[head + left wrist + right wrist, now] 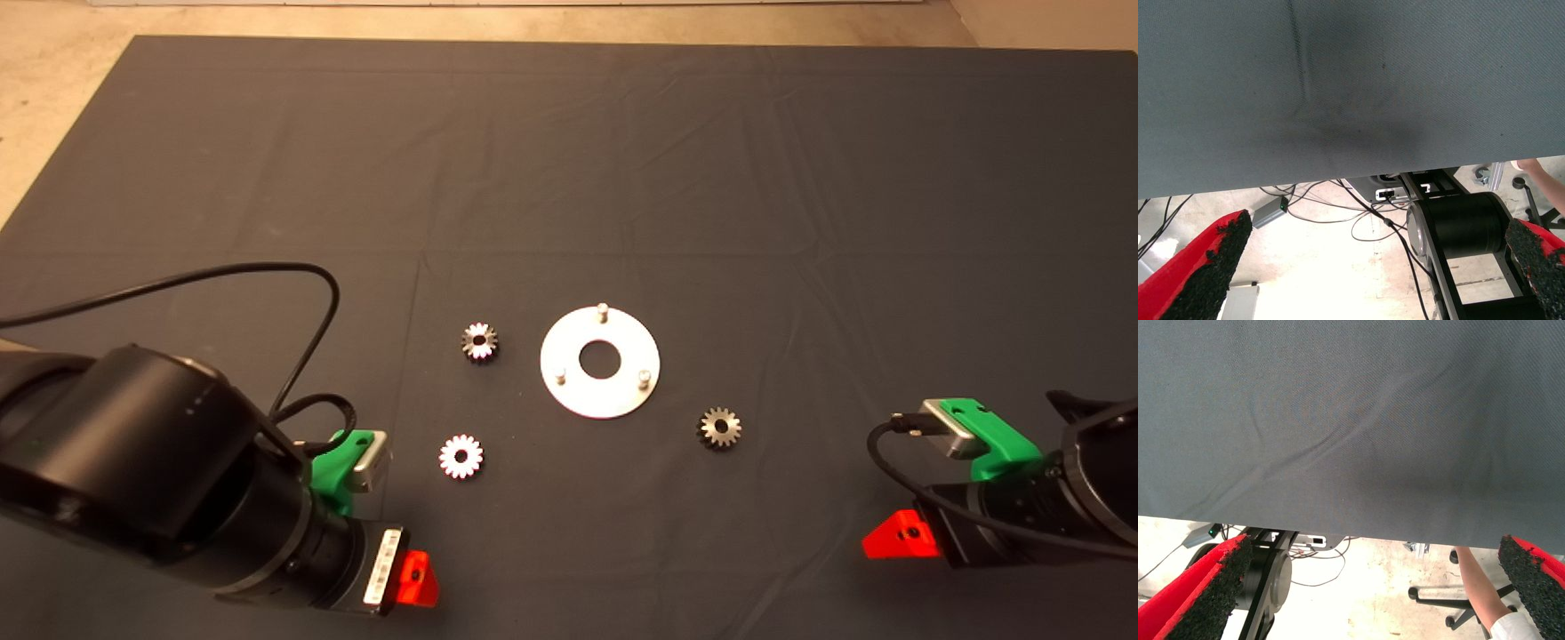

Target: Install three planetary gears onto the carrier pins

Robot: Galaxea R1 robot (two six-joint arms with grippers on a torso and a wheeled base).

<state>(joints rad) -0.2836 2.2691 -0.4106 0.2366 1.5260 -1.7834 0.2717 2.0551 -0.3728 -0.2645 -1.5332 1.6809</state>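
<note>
Disc (600,391) with three bare carrier pins (602,309), counter (569,160) centre; three planetary gears (479,341) loose nearby. Left gripper (391,524) and right gripper (925,498), near-edge corners, fingers (1211,267) spread, empty.

We see even, dim light on the mat (267,160), glare whitening the disc (569,391), floor (1338,267) blown out bright.

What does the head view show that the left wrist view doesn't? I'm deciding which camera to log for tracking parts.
Only the head view shows the three small silvery toothed metal gears, the flat shiny silver ring-shaped disc with its three bare pins, and the right tool.

Only the left wrist view shows floor cables beyond the mat and a person's arm.

Both show the dark fabric mat and the open left tool.
</note>
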